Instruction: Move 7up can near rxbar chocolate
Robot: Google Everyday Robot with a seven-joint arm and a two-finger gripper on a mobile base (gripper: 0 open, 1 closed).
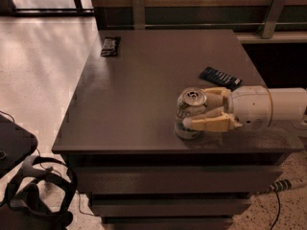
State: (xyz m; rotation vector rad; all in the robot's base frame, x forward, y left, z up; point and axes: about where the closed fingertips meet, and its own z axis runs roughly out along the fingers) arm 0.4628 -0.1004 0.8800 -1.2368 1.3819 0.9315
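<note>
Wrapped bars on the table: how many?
2. The rxbar chocolate lies at the far left corner; a longer dark bar lies just behind the gripper, which clasps the 7up can.

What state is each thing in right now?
can: upright on the table, front right, gripped.
hand: shut on the can, reaching in from the right.
rxbar: flat at the far left corner, untouched.
long bar: flat, just behind the hand.
drawers: look closed.
</note>
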